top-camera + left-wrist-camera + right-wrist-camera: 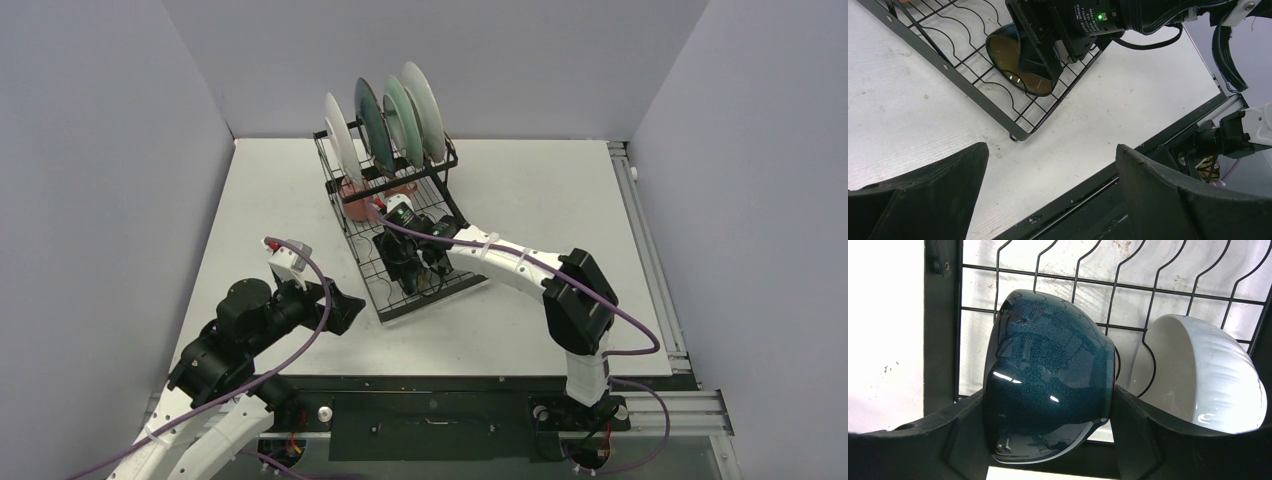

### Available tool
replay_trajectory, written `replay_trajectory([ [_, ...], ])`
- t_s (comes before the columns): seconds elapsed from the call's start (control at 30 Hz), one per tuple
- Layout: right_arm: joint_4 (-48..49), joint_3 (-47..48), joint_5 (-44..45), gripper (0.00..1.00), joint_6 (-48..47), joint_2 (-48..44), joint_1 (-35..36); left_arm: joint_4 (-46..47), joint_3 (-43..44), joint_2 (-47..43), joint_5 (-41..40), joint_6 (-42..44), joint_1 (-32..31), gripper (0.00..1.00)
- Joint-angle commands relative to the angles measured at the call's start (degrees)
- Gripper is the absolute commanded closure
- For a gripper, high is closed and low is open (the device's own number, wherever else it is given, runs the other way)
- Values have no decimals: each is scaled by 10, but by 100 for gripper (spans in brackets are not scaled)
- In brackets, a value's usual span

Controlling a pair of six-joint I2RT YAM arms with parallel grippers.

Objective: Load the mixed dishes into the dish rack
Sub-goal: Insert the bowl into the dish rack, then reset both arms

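The black wire dish rack (432, 300) stands mid-table with several plates (385, 125) upright in its upper slots and a pink mug (356, 196) below them. My right gripper (1048, 392) reaches into the flat lower tray and is shut on the dark bowl (1048, 365), one finger on each side. The bowl is tipped on its side; its brown-gold inside (1015, 62) shows in the left wrist view. A white bowl (1208, 380) leans in the tray just beside it. My left gripper (1051, 146) hangs open and empty over the table, short of the rack's near corner (1015, 135).
Grey walls close in the table on the left, back and right. A black rail (1088, 190) runs along the near edge under my left gripper. Bare white table (560, 200) lies to the right of the rack.
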Motion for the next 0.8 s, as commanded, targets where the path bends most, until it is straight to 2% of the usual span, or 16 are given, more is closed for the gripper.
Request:
replay_trajectory([
  [0.0, 13, -16, -32, 91, 12, -6, 5, 27, 0, -1, -8, 6, 4, 4],
  [0.17, 6, -9, -14, 59, 10, -13, 5, 28, 0, 0, -3, 5, 4, 4],
  [0.3, 2, -3, -4, 43, 9, -19, 4, 29, 0, 1, -3, 5, 4, 4],
  [0.6, -3, 10, 16, 21, 13, -27, 3, 29, 0, 1, -1, 5, 4, 4],
  [0.77, -2, 11, 26, 18, 15, -38, 4, 29, -1, 0, -1, 5, 4, 4],
])
